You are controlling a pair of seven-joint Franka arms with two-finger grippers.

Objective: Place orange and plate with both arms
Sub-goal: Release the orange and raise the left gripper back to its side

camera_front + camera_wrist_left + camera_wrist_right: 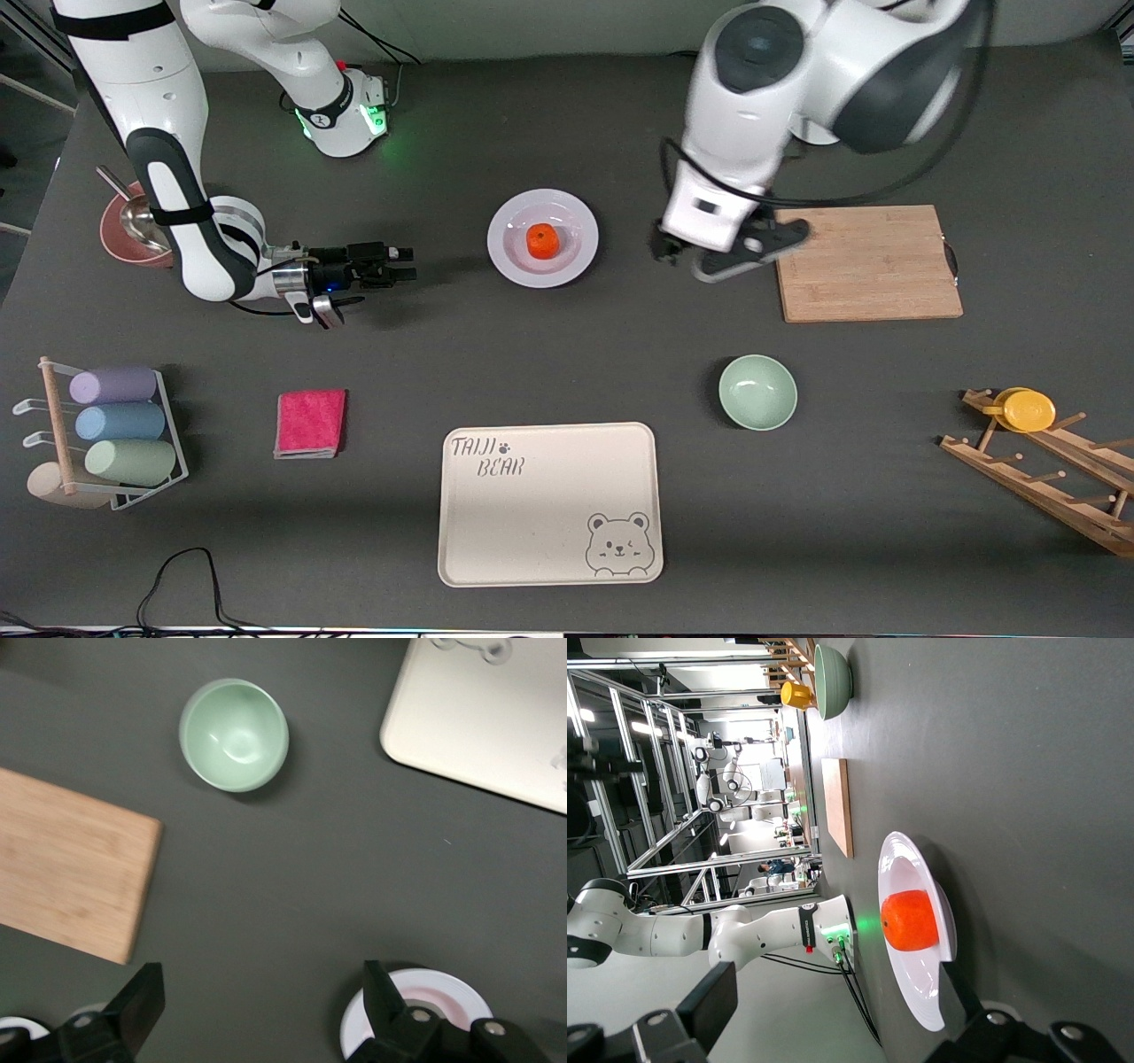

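Centrally, round glossy orange sits in smooth shallow plate.

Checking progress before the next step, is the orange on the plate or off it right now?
On it. The orange sits in the shallow centre of the plate, and the right wrist view shows it resting there too.

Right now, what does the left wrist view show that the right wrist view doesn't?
Only the left wrist view shows the cream tray, and the open left gripper over bare table between the cutting board and the plate.

Only the right wrist view shows the orange resting in the plate's centre, a yellow cup, and the open right gripper low beside the plate, pointing at it.

Both show the plate, the cutting board and the green bowl.
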